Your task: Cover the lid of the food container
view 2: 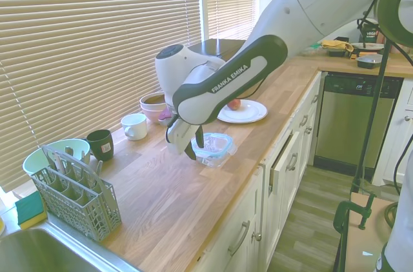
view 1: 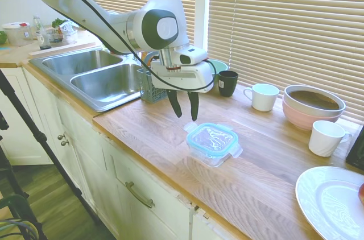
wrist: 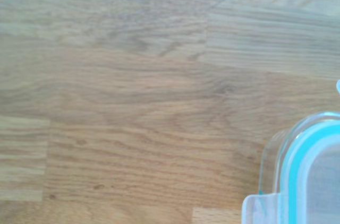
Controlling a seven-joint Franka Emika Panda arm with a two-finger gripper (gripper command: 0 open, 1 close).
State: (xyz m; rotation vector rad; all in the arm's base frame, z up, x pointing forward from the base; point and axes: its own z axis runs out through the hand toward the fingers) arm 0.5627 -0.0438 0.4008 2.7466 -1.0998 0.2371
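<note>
Bench front: wooden bench (view 1: 170, 132) of butcher-block planks with visible grain; white cabinet doors (view 1: 142, 189) with metal handles below.
Lid: clear square lid (view 1: 211, 137) with rounded corners, light blue rim and clear side tabs, lying flat on top of the food container (view 1: 213, 156).
Food container: low clear glass dish near the bench's front edge; only its walls show beneath the lid.
Jaws: the gripper (view 1: 185, 106) hangs above the bench just beside the lid's sink-side corner, its two dark fingers (view 1: 193, 106) parted and holding nothing.
Around: grey cutlery caddy (view 1: 149, 85) by the steel double sink (view 1: 94, 75); dark mug (view 1: 227, 82), two white cups (view 1: 264, 96) and stacked bowls (view 1: 313, 106) along the blinds; white plate (view 1: 330, 200) at the far end.
Both exteriors: something reddish, perhaps fruit, on the plate; only second exterior: a dishwasher (view 2: 352, 120).
Only wrist: a corner of lid and tab over bare wood.
</note>
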